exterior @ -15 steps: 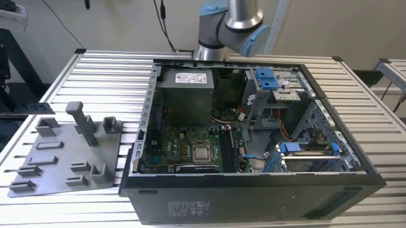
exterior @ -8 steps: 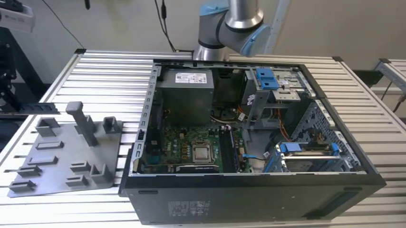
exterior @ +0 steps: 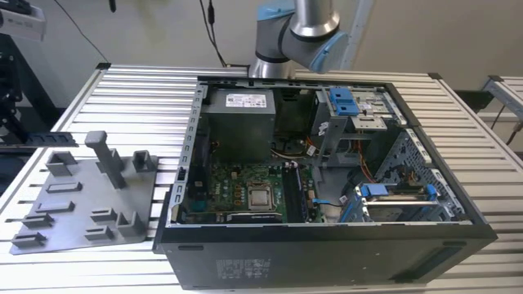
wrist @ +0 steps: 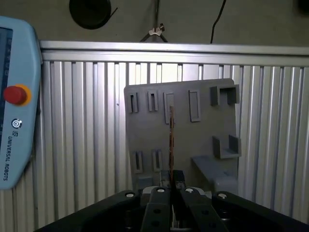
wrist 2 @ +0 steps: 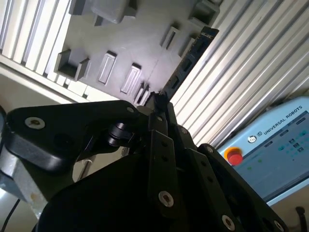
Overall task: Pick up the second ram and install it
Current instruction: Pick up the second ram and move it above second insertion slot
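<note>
Second ram (wrist 2: 189, 59) stood edge-on, clamped in your gripper (wrist: 171, 182), both faces clear, grey fixture plate (wrist: 145, 140) beyond it

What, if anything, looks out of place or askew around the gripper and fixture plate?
Nothing stands out. The gripper holds the RAM stick straight and edge-on over the grey fixture plate, and the open computer case sits squarely on the slatted table.

One open computer case (exterior: 327, 263); one grey fixture plate (exterior: 82, 205); one ram stick (wrist 2: 188, 60); one teach pendant (wrist 2: 275, 150); one robot arm (exterior: 307, 30); one gripper (wrist: 172, 186).
</note>
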Controlling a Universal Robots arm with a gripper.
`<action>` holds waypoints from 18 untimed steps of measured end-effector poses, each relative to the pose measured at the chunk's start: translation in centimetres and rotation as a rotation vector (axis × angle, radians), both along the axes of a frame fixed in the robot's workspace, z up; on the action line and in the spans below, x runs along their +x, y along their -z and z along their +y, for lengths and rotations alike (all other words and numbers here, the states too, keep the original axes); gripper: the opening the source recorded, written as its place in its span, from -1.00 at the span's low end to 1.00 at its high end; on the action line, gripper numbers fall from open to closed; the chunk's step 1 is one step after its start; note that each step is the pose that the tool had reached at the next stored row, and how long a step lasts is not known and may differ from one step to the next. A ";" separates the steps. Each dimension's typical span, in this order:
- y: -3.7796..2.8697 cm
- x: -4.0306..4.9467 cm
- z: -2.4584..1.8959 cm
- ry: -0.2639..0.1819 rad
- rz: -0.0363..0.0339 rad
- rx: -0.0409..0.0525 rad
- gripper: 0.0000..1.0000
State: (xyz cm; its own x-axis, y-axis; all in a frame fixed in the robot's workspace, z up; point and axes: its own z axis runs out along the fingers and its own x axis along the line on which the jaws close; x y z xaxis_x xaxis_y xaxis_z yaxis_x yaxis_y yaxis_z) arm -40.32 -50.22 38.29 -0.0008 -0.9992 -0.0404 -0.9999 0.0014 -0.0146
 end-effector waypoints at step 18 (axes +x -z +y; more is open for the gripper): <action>-0.56 1.51 0.00 0.000 0.0000 0.0000 -0.72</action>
